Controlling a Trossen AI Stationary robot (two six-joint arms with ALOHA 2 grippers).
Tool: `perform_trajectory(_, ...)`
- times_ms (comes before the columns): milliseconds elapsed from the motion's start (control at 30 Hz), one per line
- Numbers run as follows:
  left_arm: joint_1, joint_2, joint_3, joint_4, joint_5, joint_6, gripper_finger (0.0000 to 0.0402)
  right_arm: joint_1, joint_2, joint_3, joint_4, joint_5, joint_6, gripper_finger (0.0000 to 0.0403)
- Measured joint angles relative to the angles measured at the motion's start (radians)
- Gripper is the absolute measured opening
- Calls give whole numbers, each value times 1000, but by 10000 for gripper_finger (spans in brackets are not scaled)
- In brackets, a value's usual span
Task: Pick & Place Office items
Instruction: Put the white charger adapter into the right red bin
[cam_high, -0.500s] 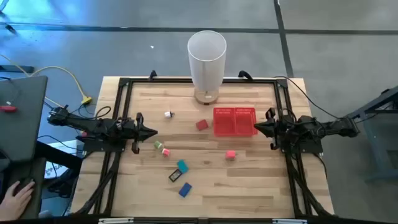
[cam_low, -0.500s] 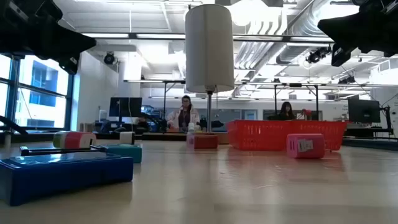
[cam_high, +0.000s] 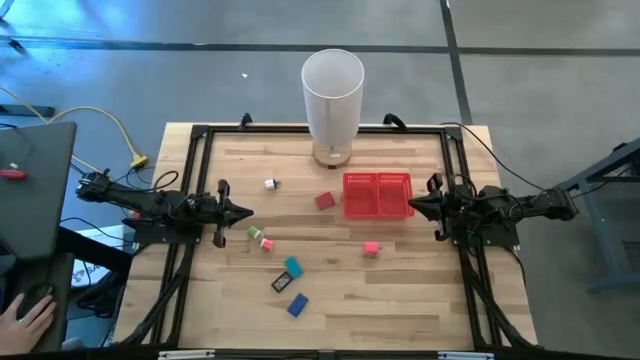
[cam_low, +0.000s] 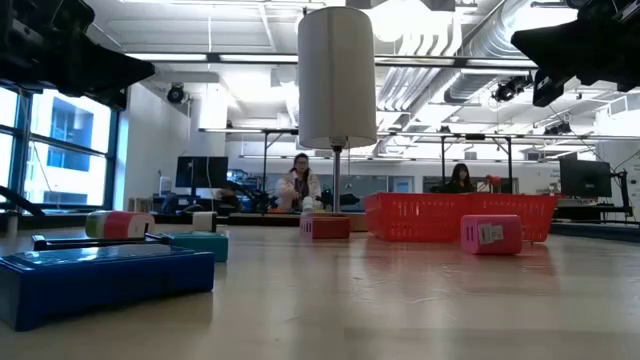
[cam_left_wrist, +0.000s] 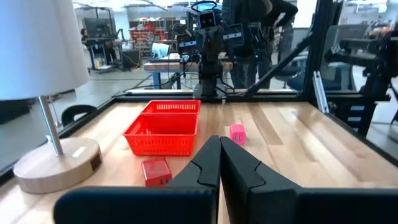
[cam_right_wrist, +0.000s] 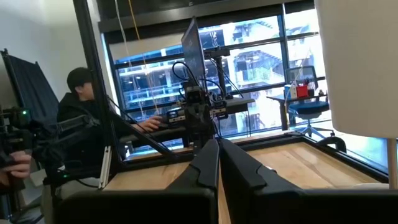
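Office items lie outside the red tray; both end effectors clenched, empty.

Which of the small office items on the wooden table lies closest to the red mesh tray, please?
The small red block, just left of the red mesh tray; the pink block and the rest lie farther off.

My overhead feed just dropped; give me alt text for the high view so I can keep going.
Both arms wait at the table's side edges, left gripper and right gripper shut and empty. Between them, small office items lie scattered on the wooden table beside an empty red mesh tray, behind which stands a tall white cylinder.
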Motion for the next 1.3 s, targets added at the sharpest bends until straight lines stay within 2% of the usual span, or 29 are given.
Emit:
perform_trajectory(133,0,0,0,0,0,-39,1,0,0,0,-1,0,52,3)
perform_trajectory(333,0,0,0,0,-18,55,1,0,0,0,8,4,65,3)
perform_trajectory(533,0,0,0,-2,-29,87,1,0,0,0,6,-24,64,3)
perform_trajectory(667,0,0,0,-2,-29,49,1,0,0,0,26,-26,135,3)
perform_trajectory(900,0,0,0,-3,-26,89,1,0,0,0,-39,-28,143,3)
perform_trajectory(1067,15,13,0,-5,-28,68,1,0,0,0,-36,54,140,3)
perform_trajectory(1200,38,35,0,-6,-29,77,1,0,0,0,-39,75,130,3)
perform_trajectory(1300,50,48,0,-5,-29,38,1,0,0,0,-36,103,19,3)
